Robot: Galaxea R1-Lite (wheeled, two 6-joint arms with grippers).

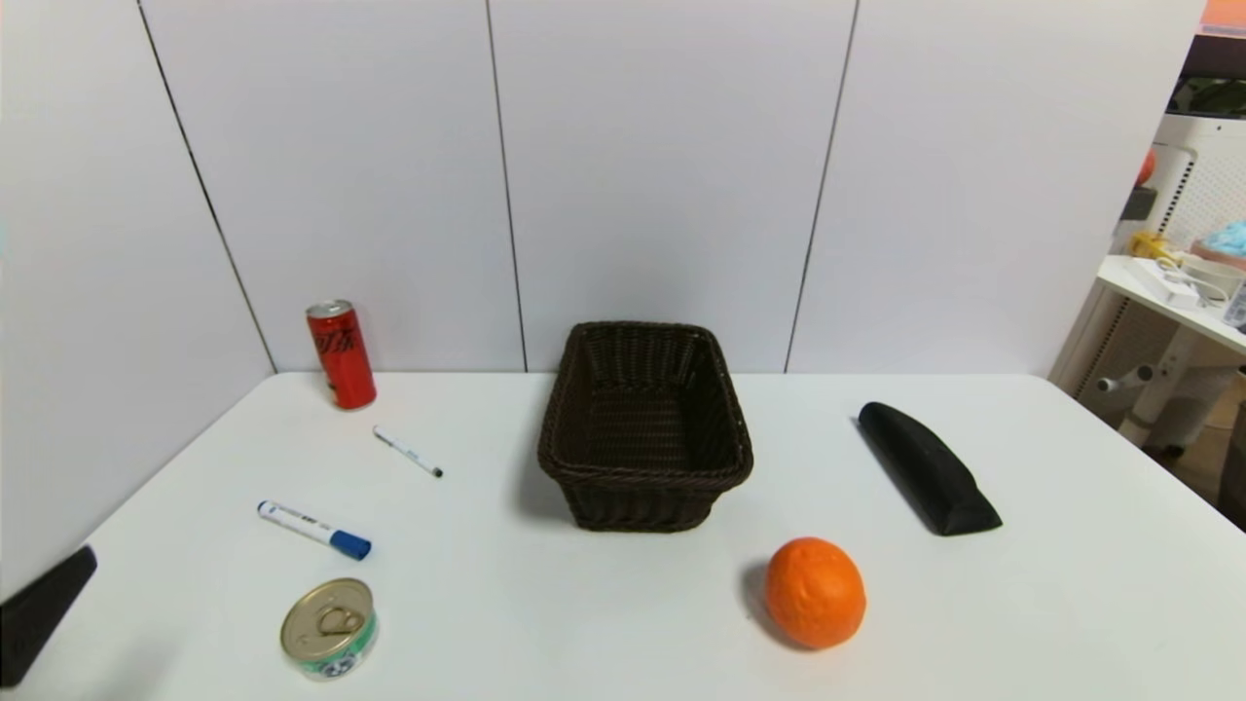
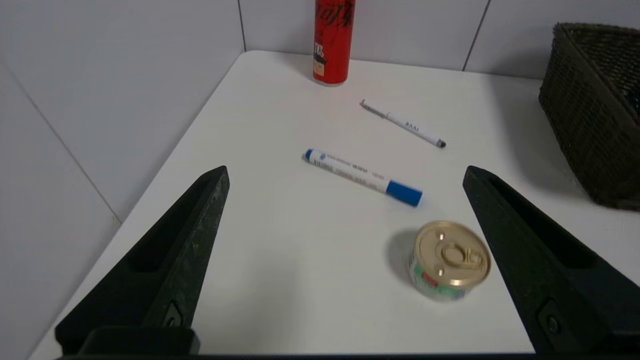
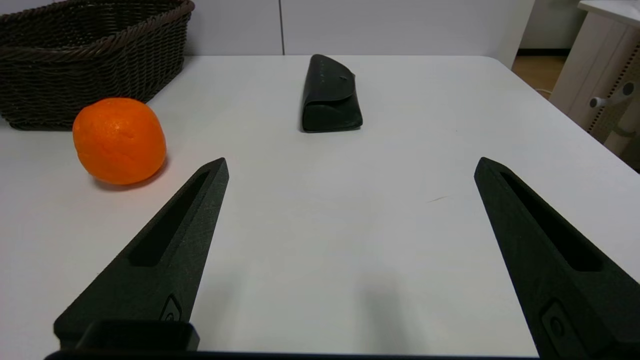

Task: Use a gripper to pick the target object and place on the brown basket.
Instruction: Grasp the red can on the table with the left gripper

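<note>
The left pincer (image 2: 345, 170) hangs spread wide and holding nothing above the near left corner of the worktop (image 1: 584, 623); in the head view only a dark edge of it shows at the lower left.

Well ahead of it the red soda can (image 1: 341, 353) stands upright at the far left, close to the wall panels and well apart from the brown basket (image 1: 644, 428) at the middle. Black script runs down the can's side, but I cannot read it for certain.

Between pincer and can lie a short gold-lidded tin (image 1: 329, 627) with a green label, a blue-capped marker (image 1: 313, 530) with small print on its barrel, and a slim white pen (image 1: 408, 452) with a short word too small to make out.

My judgement of the risks:
- A low reach could sweep the marker or pen along, or close on the tin by mistake.
- The can is tall and slim, so a fingertip touching one side first would likely tip it against the wall.
- A carry that runs too low might catch the basket's braided rim.

Right of the basket sit an orange (image 1: 815, 592) and a black glasses case (image 1: 928, 466). The right pincer (image 3: 350, 170) waits spread and empty near them.
</note>
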